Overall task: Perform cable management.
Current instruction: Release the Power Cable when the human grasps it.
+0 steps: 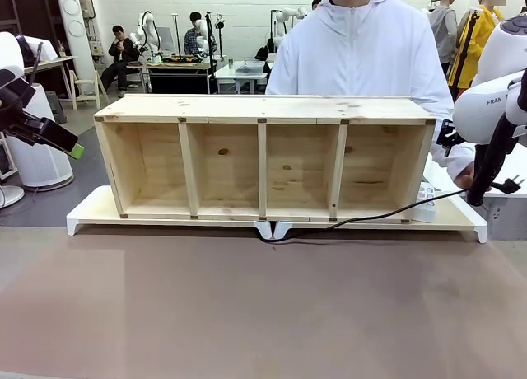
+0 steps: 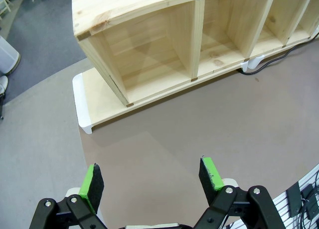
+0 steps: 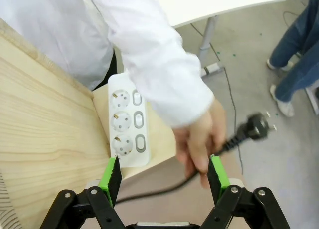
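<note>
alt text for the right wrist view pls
A person's hand holds the black cable just behind its plug, between the open right pincer's green pads. A white power strip lies beyond, beside a wooden shelf.

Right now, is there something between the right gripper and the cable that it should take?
Yes. In the right wrist view the person's hand holds the cable near its plug and sits between the open right gripper fingers, close to one pad. The white power strip lies just beyond, on the wooden board.
</note>
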You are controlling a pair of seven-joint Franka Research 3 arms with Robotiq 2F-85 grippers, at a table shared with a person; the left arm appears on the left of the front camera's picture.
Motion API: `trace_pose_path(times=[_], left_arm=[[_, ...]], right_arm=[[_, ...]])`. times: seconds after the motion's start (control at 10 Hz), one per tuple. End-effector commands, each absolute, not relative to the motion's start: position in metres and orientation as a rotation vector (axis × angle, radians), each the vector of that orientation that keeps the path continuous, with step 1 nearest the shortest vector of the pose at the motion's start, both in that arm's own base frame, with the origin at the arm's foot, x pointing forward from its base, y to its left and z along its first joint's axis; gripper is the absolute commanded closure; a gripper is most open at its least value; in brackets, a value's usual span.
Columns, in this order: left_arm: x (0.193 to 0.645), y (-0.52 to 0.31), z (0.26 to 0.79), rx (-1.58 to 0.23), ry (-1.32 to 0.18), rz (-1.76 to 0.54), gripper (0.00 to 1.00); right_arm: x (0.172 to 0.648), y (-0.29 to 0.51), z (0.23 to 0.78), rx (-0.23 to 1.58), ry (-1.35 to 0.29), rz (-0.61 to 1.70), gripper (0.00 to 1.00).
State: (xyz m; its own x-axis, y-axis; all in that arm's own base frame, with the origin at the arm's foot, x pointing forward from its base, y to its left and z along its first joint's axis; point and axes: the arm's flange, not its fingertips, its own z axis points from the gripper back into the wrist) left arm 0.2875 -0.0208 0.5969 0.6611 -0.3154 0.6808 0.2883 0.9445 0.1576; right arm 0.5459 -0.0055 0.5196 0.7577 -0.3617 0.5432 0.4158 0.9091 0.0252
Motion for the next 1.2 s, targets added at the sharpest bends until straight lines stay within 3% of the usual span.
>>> trace_pose_path(times=[0.0,1.1], left_arm=[[0.2901,-0.0204,0.5968,0.041,-0.787,-0.34,0.0],[0.2901,-0.0204,0.5968,0.041,-0.787,-0.34,0.0]], right_arm=[[0.5458,-0.0056,0.5192,-0.099,-0.568,-0.43,0.11],[0.5458,-0.0056,0.5192,-0.099,-0.568,-0.43,0.11]])
